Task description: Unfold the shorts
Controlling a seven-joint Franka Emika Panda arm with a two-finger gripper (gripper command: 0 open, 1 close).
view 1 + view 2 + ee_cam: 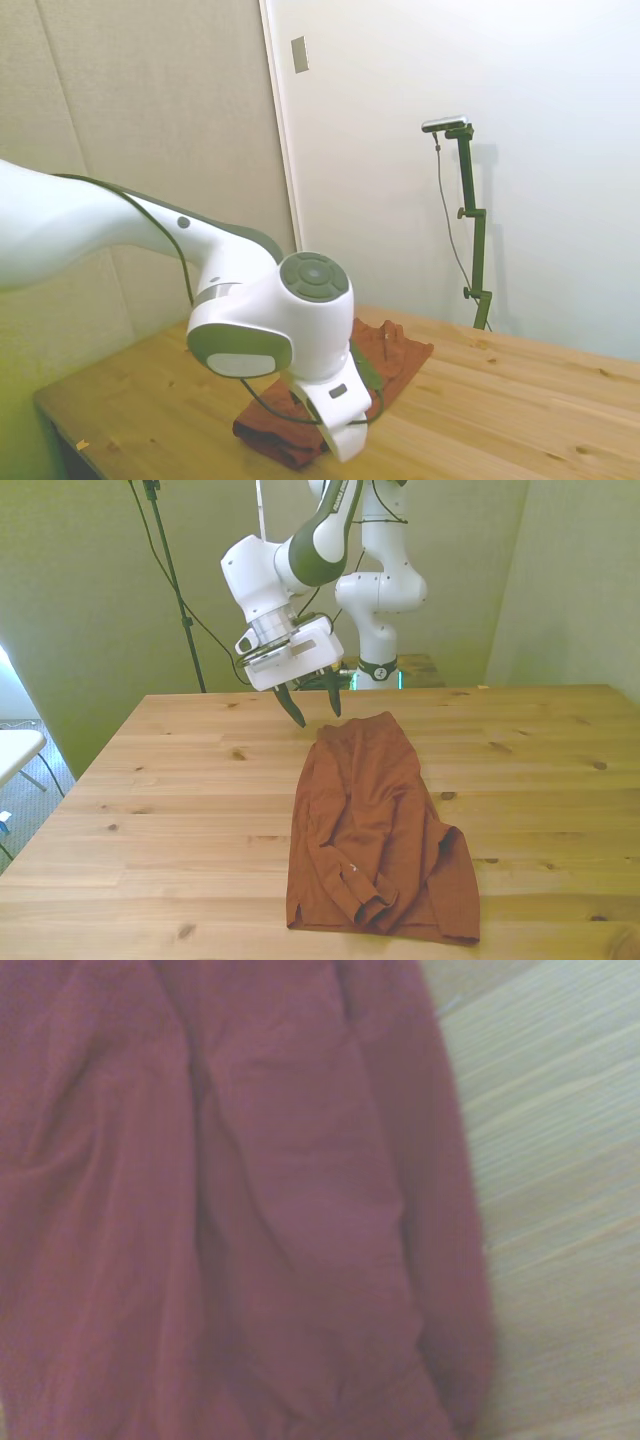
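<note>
1. Shorts [375, 825] lie folded lengthwise on the desk [180, 780], a long rust-brown strip running from near the far edge toward the camera-side edge in the front view. They sit a little toward the front view's right of centre.

2. Your gripper [311, 705] hangs above the far end of the cloth, just to the front view's left of its top corner. The fingers [292, 706] are spread apart and hold nothing; their tips look clear of the fabric.

3. From the side view the arm's wrist blocks most of the garment [395, 352], so judge height from the front view instead.

4. Expect the cloth to be light, soft and limp. It should drape and bunch when lifted, and it may drag across the wood rather than slide cleanly. Nothing here is fragile.

5. The wrist view shows wrinkled fabric [250, 1210] with long creases and one curved edge against bare wood, so layers are stacked there.

6. Take hold of the upper layer only, at a free edge or corner. A pinch through both layers would probably carry the whole bundle along instead of opening it.

7. The bunched folds [365, 900] at the near end look thicker; I would avoid gripping there first.
</note>
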